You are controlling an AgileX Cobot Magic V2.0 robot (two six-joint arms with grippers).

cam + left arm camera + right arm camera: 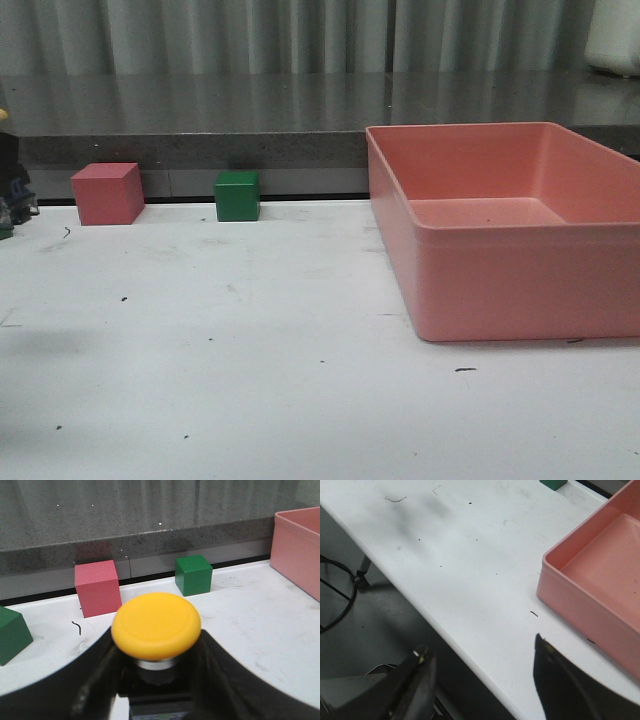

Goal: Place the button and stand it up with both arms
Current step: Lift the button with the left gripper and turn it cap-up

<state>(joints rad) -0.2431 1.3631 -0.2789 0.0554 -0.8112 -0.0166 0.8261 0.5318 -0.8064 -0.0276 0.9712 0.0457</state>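
The button [156, 625] fills the left wrist view. Its round yellow cap and pale collar sit above a black body, which is wedged between the black fingers [95, 680] of my left gripper [157, 642], so this gripper is shut on it. At the far left edge of the front view only a dark sliver [8, 185] of this arm shows. My right gripper [481, 650] is open and holds nothing. It hangs over the white table's front edge [470, 645], short of the pink bin [600, 580].
A pink cube [107, 193] and a green cube [237, 196] stand at the back of the table by a grey ledge. A large empty pink bin [500, 270] fills the right side. Another green block [11, 635] lies left of the button.
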